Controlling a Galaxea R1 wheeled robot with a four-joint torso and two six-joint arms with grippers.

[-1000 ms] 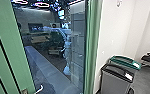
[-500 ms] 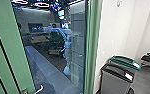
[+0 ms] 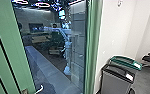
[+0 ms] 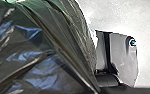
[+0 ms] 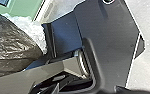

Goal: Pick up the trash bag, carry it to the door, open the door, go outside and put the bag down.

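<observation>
Clearly, the green-framed door (image 3: 17, 47) is what I have to work around: its green panel takes up my left in the head view, with the glass pane (image 3: 48, 66) beside it. The pale handle (image 3: 41, 88) sits low, near where the panel meets the glass. That puts it towards my left side, so I judge the left arm nearer to it than the right.

The black trash bag (image 4: 34, 55) looms close to the left wrist camera, its glossy plastic pulled into long creases. The right wrist view has it too, smaller, with green door-coloured surface beyond it. I read it as lying between the two arms, closer to the left claw, but I can't make out its long axis or what bears its weight. Nor can I tell whether the left claw is clenched on the plastic or released, and the same goes for the right claw.

That relation matters most to me: bag and handle both seem to favour the left, so reaching for the handle on that side could press the bag against the door. Off to my right, the grey bin (image 3: 116, 82) and the teal-lidded bin (image 3: 124, 60) stand well apart from the handle.
</observation>
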